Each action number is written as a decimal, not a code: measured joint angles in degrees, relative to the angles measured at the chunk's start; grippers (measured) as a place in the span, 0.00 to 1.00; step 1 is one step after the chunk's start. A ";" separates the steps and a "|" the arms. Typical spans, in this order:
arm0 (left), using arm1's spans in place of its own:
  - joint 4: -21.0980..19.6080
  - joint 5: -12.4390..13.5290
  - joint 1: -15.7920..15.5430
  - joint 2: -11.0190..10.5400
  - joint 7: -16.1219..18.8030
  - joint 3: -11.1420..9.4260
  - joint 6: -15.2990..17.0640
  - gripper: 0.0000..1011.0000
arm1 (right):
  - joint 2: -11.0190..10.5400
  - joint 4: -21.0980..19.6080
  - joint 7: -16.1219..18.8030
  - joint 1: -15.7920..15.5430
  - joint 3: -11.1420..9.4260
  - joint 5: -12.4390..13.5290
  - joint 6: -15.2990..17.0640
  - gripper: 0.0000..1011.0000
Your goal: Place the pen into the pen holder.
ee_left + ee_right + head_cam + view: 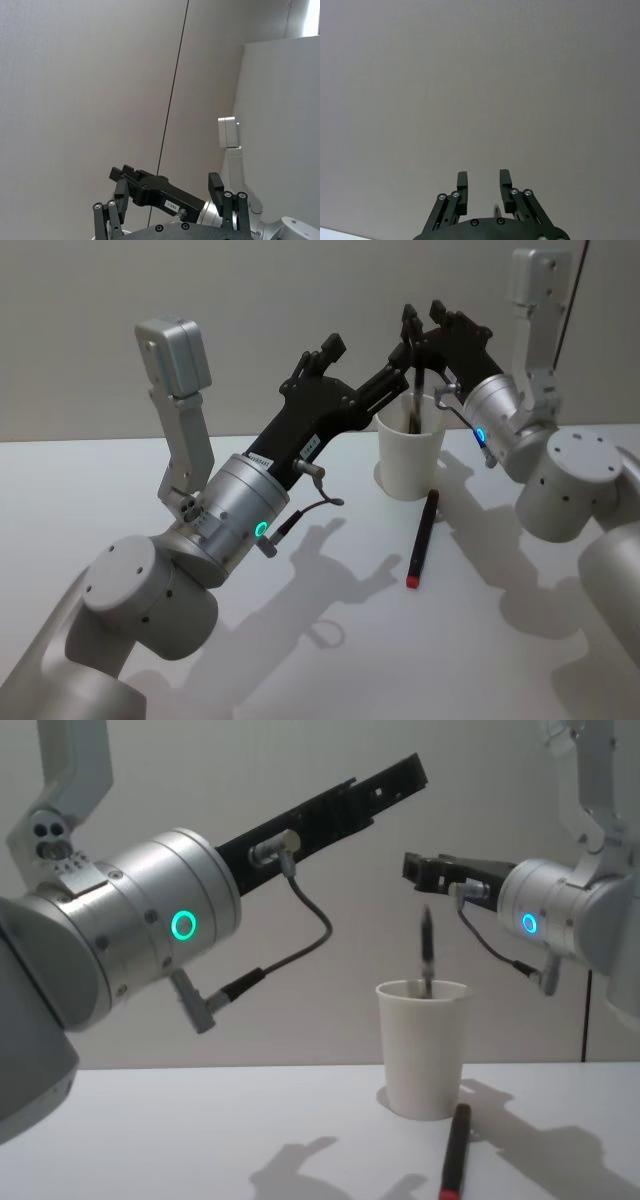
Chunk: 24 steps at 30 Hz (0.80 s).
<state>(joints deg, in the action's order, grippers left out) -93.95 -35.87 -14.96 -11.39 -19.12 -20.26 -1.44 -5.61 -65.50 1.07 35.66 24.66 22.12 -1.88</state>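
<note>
1. White paper cup, my pen holder [410, 465], stands on the table [60, 495] between the two arms. I see a dark pen [427, 955] upright in it, lower end inside the rim, upper end poking out above.
2. I judge that pen as good as placed. Nothing grips it, and its top sits just below the right gripper [422, 312], apart from it.
3. A second pen [421, 538], black with a red end, lies flat on the table just in front of the cup, near its base. I cannot tell whether it touches the cup. If that one counts too, picking it up and dropping it in is what is left.
4. Right jaws: in the right wrist view the fingers [462, 190] stand a modest way apart, with nothing between them and touching nothing.
5. Left gripper [368, 355] hovers well above the level of the cup's rim, on my left, well off the table. Its fingers [216, 186] are spread wide and hold nothing.
</note>
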 joint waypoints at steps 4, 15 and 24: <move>0.00 0.00 0.00 0.00 0.00 0.00 0.00 0.99 | 0.12 0.19 0.08 0.10 0.04 -0.02 -0.03 0.47; 0.00 0.00 0.00 0.00 0.00 0.00 0.00 0.99 | 0.27 0.49 0.19 0.18 0.10 -0.07 -0.08 0.81; 0.00 0.00 0.00 0.00 0.00 0.00 0.00 0.99 | 0.31 0.59 0.25 0.22 0.13 -0.08 -0.08 0.99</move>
<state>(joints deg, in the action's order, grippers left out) -93.95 -35.87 -14.96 -11.39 -19.12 -20.26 -1.44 -5.30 -64.90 1.32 35.87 24.79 22.04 -1.96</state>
